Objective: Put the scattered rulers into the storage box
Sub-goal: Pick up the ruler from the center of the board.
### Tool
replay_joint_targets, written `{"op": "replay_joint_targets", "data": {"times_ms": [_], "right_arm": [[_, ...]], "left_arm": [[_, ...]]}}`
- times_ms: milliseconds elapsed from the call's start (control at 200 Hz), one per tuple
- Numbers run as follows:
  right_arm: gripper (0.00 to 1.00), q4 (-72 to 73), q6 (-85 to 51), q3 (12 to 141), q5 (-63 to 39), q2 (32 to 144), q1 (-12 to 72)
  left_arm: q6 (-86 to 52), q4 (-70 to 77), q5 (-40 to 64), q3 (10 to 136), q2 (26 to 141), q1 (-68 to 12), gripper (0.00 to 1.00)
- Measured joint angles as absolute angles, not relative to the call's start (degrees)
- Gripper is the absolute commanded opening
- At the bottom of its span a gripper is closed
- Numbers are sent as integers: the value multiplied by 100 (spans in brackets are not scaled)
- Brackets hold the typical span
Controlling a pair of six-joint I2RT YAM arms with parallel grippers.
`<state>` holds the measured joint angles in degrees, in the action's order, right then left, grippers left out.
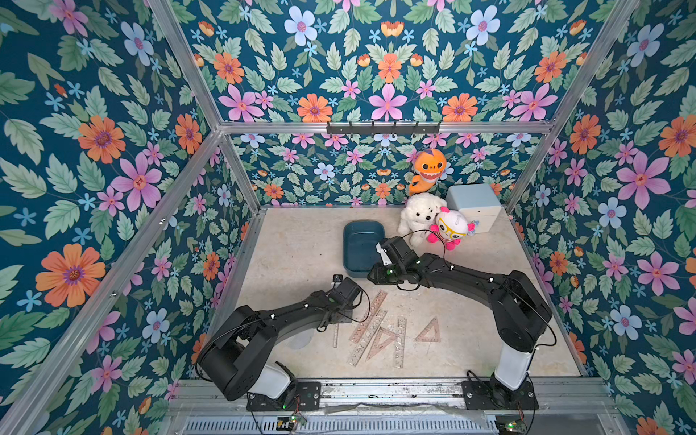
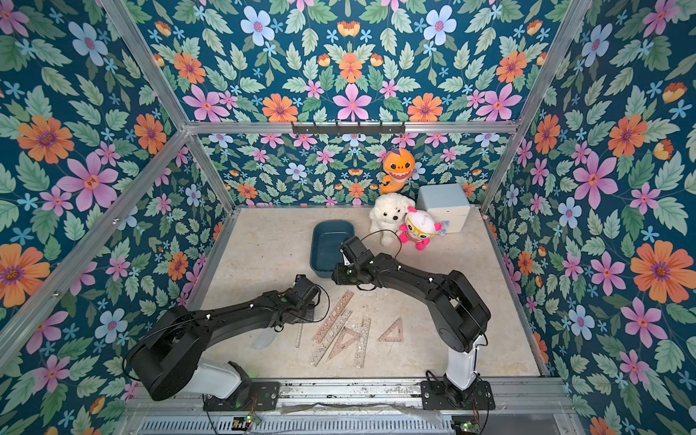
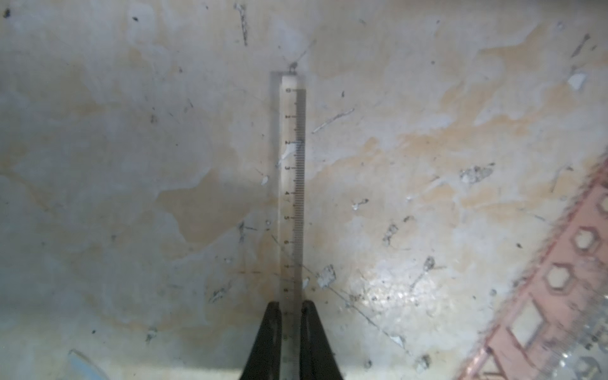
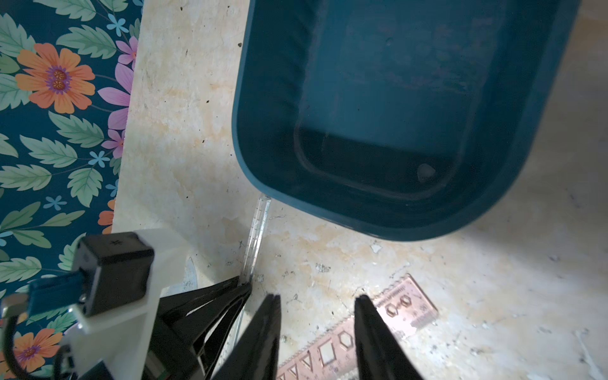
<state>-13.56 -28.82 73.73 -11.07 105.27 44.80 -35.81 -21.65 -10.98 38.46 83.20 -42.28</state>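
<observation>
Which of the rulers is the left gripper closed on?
The narrow clear straight ruler, pinched in the left gripper; the pinkish stencil rulers and set squares lie free nearby.

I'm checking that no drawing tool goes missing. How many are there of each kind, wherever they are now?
Pink stencil rulers: 3
Clear straight ruler: 1
Set squares: 2
Protractor, partly under the left arm: 1
Total: 7
</observation>
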Motion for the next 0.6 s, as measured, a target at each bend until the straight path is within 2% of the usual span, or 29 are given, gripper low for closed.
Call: {"op": "replay_joint_targets", "data": {"times_ms": [600], "right_arm": [[40, -1479, -2825, 7105, -937, 10180, 4198]], "left_arm": [[-3559, -3153, -908, 4703, 7703, -4226, 0]]}}
